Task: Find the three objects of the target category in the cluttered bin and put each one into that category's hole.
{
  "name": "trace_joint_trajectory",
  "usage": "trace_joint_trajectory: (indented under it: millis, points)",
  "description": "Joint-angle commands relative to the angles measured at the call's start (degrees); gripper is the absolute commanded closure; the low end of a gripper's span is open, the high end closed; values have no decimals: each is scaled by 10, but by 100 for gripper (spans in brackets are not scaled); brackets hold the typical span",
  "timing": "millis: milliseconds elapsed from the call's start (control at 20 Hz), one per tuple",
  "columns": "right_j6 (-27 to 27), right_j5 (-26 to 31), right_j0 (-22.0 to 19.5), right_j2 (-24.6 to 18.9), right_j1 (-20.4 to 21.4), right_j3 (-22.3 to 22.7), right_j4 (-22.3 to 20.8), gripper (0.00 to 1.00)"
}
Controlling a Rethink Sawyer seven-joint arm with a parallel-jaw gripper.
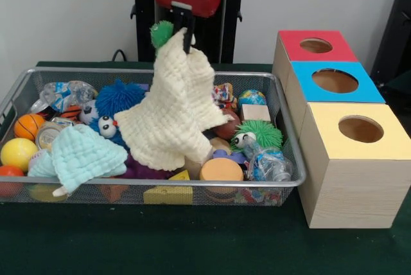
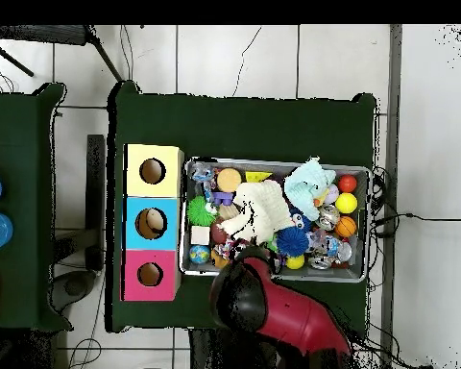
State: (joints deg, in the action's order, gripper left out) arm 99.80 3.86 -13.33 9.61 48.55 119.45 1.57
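No brand, label or writing can be read on anything here. The gripper (image 1: pixel 187 38) hangs over the middle of the wire bin (image 1: pixel 290 135), near its far rim, and its jaws are clamped on the top of a cream cloth (image 1: pixel 172 111), which hangs down from them with its lower edge reaching among the toys. A green fuzzy ball (image 1: pixel 162 33) shows just beside the jaws, partly behind the cloth; whether it is held too I cannot tell. The cloth hides the toys in the middle of the bin. A pale mint cloth (image 1: pixel 80 155) lies near the front left corner. Beside the bin's right side stand three boxes (image 1: pixel 350 171) with round holes, topped red, blue and yellow. In the overhead view the arm (image 2: pixel 278 312) covers the gripper.
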Motion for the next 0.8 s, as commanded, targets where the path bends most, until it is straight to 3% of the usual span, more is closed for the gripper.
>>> trace_joint_trajectory:
  millis: [50, 350, 800]
  points:
    - [0, 54, -66, -55, 34, 17, -63, 100]
    - [11, 8, -101, -72, -19, -6, -105, 100]
    - [60, -92, -100, -80, -100, -34, -133, 100]
